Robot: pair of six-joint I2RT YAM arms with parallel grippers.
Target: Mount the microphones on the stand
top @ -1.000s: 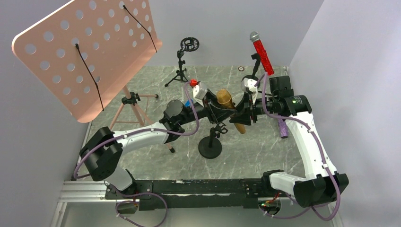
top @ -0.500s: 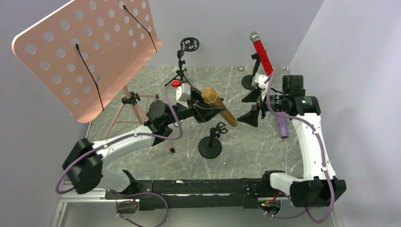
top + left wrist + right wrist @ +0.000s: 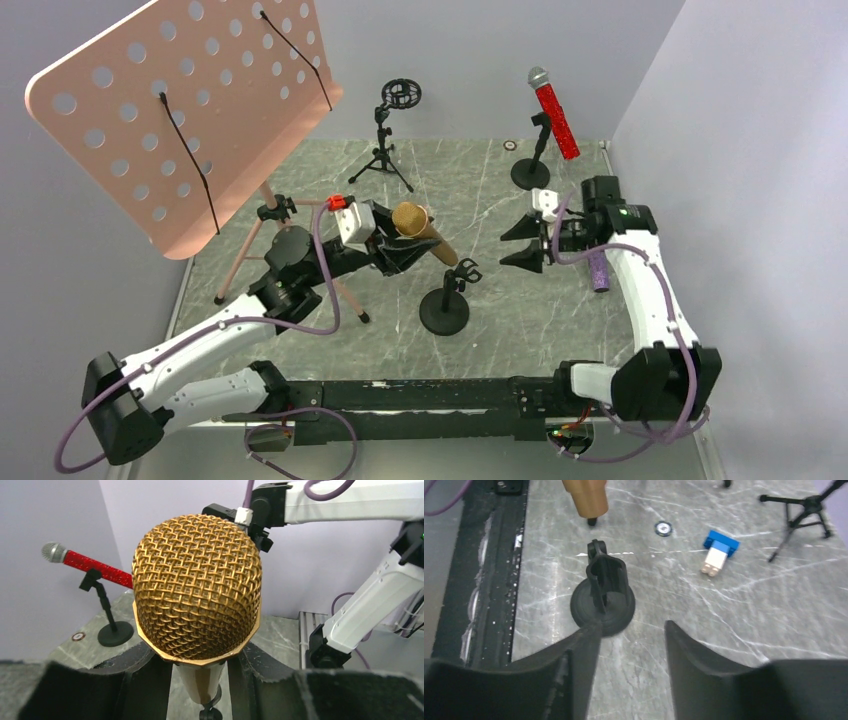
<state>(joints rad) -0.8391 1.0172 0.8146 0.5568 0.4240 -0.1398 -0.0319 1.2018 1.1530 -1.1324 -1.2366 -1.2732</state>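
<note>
Gold microphone [image 3: 196, 587] clamped in my left gripper [image 3: 200, 680], centre of top view, tail near empty stand clip [image 3: 602, 575]. Right gripper [image 3: 631, 640] agape, holding nothing. Risk: tail misses clip mouth and push tips stand; tapered body could slip in my grip.

A grey, marble-veined table [image 3: 500, 320] carries a short round-based stand [image 3: 444, 312] at its centre, a second round-based stand [image 3: 530, 172] at the back right and a tripod stand [image 3: 381, 163] at the back centre. A music stand [image 3: 277, 211] plants its legs at the left. A purple glitter microphone [image 3: 598, 270] lies flat by the right edge; a small blue-and-white block [image 3: 719, 553] rests near the middle.
</note>
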